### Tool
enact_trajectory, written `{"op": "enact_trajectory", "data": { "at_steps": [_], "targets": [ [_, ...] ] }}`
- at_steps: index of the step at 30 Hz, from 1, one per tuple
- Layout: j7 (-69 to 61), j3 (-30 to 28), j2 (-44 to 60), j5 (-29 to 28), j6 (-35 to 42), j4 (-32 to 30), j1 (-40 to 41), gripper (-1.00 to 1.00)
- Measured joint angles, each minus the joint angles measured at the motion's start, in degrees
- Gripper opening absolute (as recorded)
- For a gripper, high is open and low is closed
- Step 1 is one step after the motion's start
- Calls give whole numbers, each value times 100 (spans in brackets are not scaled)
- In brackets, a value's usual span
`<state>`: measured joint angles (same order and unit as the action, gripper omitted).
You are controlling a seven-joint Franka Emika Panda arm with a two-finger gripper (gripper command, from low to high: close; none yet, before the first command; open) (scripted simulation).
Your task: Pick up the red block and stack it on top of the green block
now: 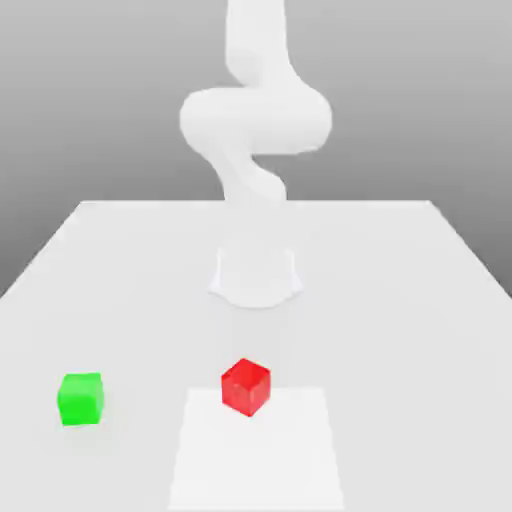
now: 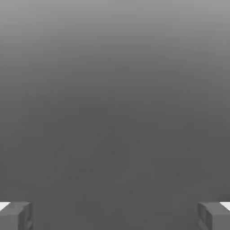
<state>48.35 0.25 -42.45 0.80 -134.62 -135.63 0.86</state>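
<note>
- The pincer (image 2: 115, 215) has its fingers (image 2: 15, 214) far apart and holds nothing; only grey floor lies under it.
- The red block (image 1: 246, 386) sits near the table's (image 1: 400, 300) front edge, about the middle, turned at an angle. A grip not lined up with its faces could push or spin it.
- The green block (image 1: 81, 398) stands well apart, toward the front corner at the exterior view's left. A release off its centre could let the red block tip off.
</note>
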Motion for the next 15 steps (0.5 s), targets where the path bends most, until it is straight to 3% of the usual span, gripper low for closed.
{"op": "enact_trajectory", "data": {
  "at_steps": [15],
  "targets": [
    [2161,610,2608,319,-2112,-2855,666,0]
  ]
}}
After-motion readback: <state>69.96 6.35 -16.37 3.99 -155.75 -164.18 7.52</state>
